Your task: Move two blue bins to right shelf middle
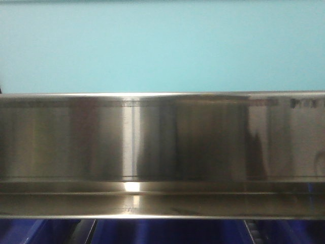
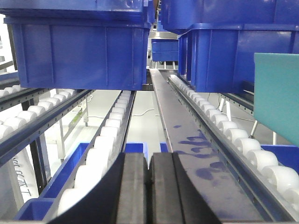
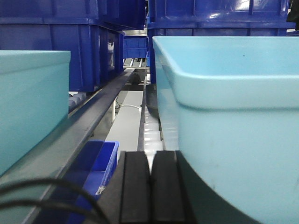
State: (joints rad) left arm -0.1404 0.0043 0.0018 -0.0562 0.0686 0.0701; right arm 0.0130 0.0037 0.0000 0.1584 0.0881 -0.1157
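**A:** Left gripper: black pads pressed together, nothing between them. Right gripper: same, closed on nothing. Neither carries a bin.

**B:** Task items?

**A:** Left wrist view: first dark blue bin is ahead and up-left of the left gripper. The second dark blue bin is ahead and up-right. Both sit on roller tracks, well apart from the pads. More blue bins lie behind them; count not resolvable.

**B:** Materials?

**A:** Blue bins: moulded plastic, ribbed walls, overhanging rims, slight gloss. The tracks are rows of small white wheels in metal channels. Between the tracks runs a flat grey metal strip, dull and smudged. A brushed steel beam with streaky reflections fills the front view. Beside the right gripper are the left teal bin and the right teal bin, both smooth-walled; the right one has a rounded rim.

**B:** Risks?

**A:** Judgement only.
- Closed jaws cannot take a rim, so they must open before approach.
- The wheels would let a nudged bin roll away.
- A glossy rim may slip in a narrow pinch, and a bin held by one edge would likely tilt.
- The right gripper is hemmed in, so a sideways swing would hit the teal bins.
- A teal bin could be picked by mistake.
- The beam blocks the front camera's overview.
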